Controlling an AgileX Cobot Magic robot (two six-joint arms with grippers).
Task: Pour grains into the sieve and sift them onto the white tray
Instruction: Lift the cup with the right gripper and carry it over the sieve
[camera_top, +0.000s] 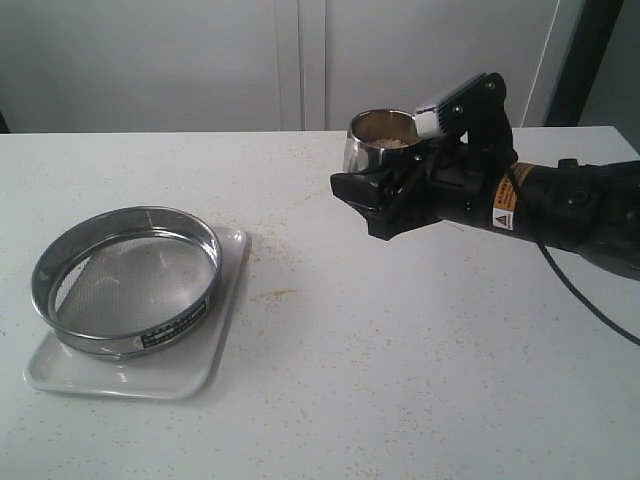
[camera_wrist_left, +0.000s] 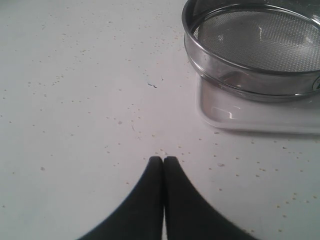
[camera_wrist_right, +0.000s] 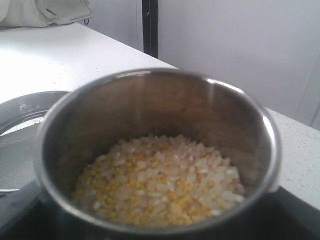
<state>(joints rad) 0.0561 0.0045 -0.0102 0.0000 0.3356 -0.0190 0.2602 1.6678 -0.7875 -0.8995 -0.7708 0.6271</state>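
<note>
My right gripper (camera_top: 372, 180) is shut on a small steel cup (camera_top: 378, 140), holding it upright above the table at the right of the exterior view. The cup (camera_wrist_right: 150, 105) is partly filled with mixed yellow and whitish grains (camera_wrist_right: 160, 180). The sieve (camera_top: 128, 280) sits on the white tray (camera_top: 200, 365) at the left, and its mesh looks empty. Beside the tray (camera_wrist_left: 250, 117) and the sieve (camera_wrist_left: 255, 40), my left gripper (camera_wrist_left: 163, 160) hangs shut over the bare table, with nothing between its fingers. The exterior view does not show the left gripper.
Stray grains (camera_top: 272, 295) are scattered over the white table between tray and cup. A wall with white panels stands behind the table's far edge. In the right wrist view the sieve (camera_wrist_right: 20, 145) lies beyond the cup.
</note>
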